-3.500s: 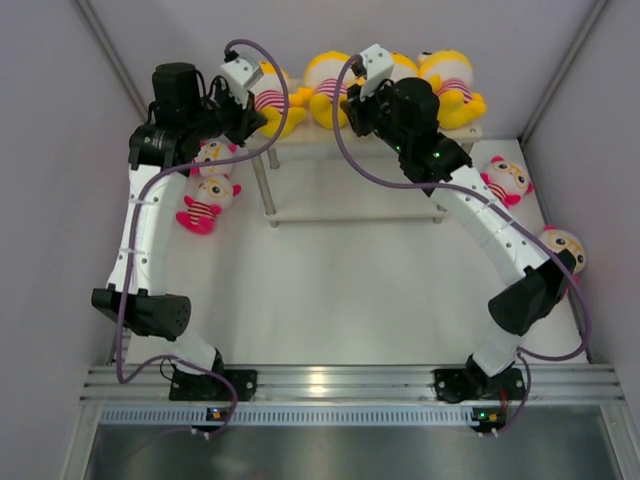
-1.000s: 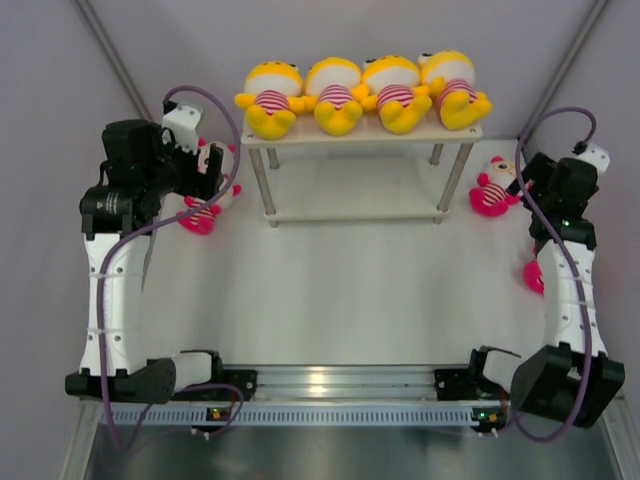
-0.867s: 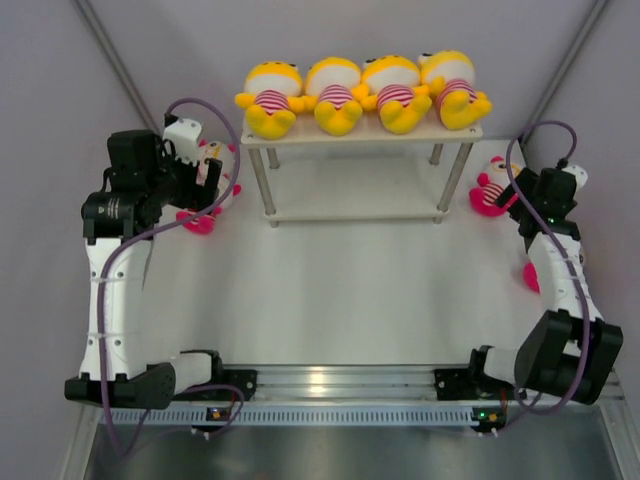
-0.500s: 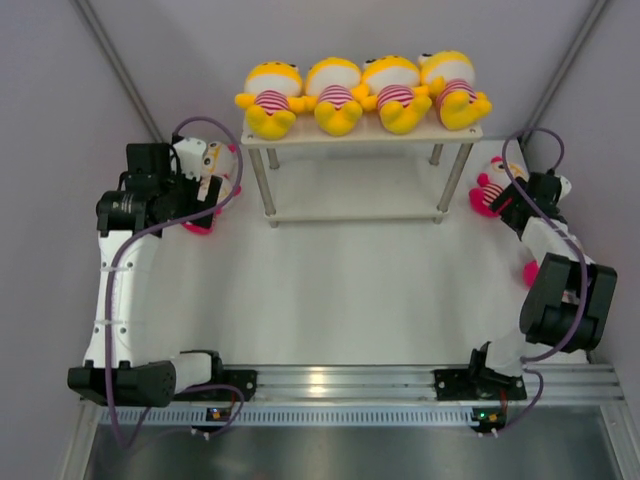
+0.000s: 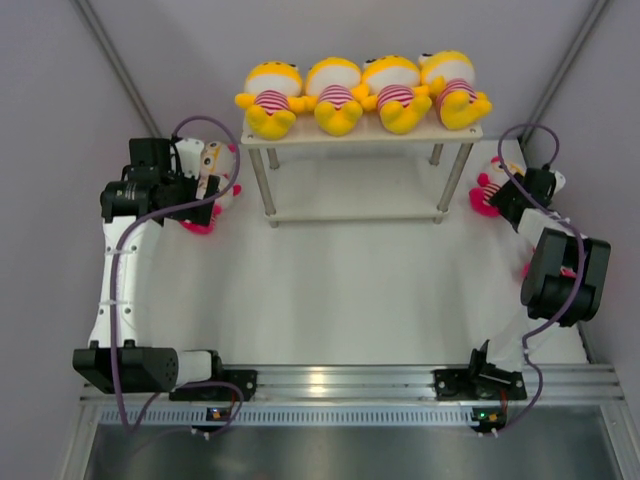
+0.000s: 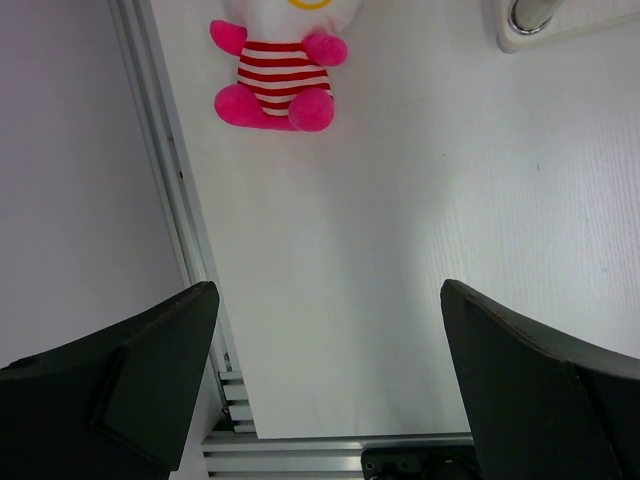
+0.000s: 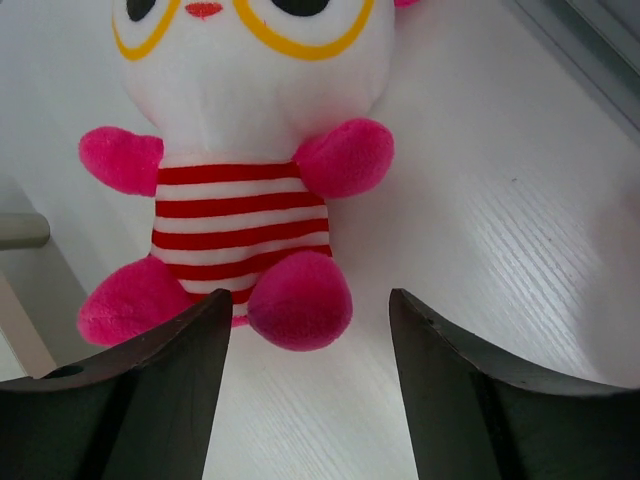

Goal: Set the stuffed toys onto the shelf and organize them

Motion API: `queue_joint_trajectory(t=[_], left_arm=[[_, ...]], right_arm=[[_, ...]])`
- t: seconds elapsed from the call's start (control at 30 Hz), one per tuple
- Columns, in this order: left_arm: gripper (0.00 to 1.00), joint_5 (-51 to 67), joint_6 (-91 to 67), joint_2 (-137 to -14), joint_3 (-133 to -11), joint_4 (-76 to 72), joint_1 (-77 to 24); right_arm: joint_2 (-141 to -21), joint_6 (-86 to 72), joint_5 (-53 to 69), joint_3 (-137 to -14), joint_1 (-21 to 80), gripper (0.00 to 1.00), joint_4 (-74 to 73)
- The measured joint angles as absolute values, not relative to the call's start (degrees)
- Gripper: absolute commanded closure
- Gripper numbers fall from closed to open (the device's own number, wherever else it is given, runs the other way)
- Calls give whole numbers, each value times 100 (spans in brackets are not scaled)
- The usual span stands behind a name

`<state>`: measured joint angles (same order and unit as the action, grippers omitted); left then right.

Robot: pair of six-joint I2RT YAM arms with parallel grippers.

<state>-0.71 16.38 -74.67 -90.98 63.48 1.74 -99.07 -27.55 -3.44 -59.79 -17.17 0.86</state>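
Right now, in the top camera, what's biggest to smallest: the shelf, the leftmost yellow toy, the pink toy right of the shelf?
1. the shelf
2. the leftmost yellow toy
3. the pink toy right of the shelf; it is partly hidden and lower, so this place is unsure.

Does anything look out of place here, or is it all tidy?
Nothing looks damaged or spilled. The yellow dolls sit in a neat row on top of the shelf, but a pink doll lies on the table off its left end and another off its right. The lower board holds none.
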Motion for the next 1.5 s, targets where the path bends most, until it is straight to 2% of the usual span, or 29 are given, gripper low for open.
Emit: queue_joint_trajectory(t=[0.07, 0.1, 0.17, 0.3, 0.43, 0.53, 0.57, 0.63, 0.67, 0.83, 0.97, 1.17, 1.5], left_arm=[[1, -71, 1638, -7516, -9107, 6348, 196], [1, -71, 1638, -7531, -9113, 6348, 207], [1, -71, 1638, -7575, -9142, 6351, 231], [1, -71, 1640, -7644, -9229, 6351, 255], [1, -71, 1638, -7664, -9288, 6351, 296], [1, -71, 1640, -7677, -9290, 6353, 303], [1, -71, 1640, -7679, -9290, 6353, 303], [1, -71, 1640, -7679, -9290, 6353, 303], [1, -71, 1640, -7679, -9290, 6353, 303], [1, -16, 1645, -7679, -9292, 6353, 305], [1, 143, 1647, -7721, -9362, 6377, 305], [1, 456, 1667, -7843, -9642, 6383, 305], [1, 572, 1767, -7835, -9682, 6388, 305]], right_arm=[[-9929, -2740, -329, -5992, -1717, 37, 130], [-9942, -2727, -325, -6003, -1717, 42, 145], [-10007, -2716, -274, -6040, -1717, 45, 211], [-10154, -2731, -174, -6156, -1717, 38, 202], [-10154, -2786, -161, -6156, -1717, 43, 193], [-10158, -2794, -156, -6165, -1717, 67, 152], [-10167, -2812, -156, -6173, -1717, 83, 126], [-10178, -2814, -132, -6184, -1717, 97, 80], [-10175, -2814, -132, -6184, -1717, 100, 62], [-9719, -2759, -244, -5916, -1708, 100, -128], [-8239, -2547, -620, -5485, -1557, 100, -805], [-6178, -2231, -788, -5507, -1000, 100, -1636], [-5284, -1758, -416, -6014, 283, 100, -3750]])
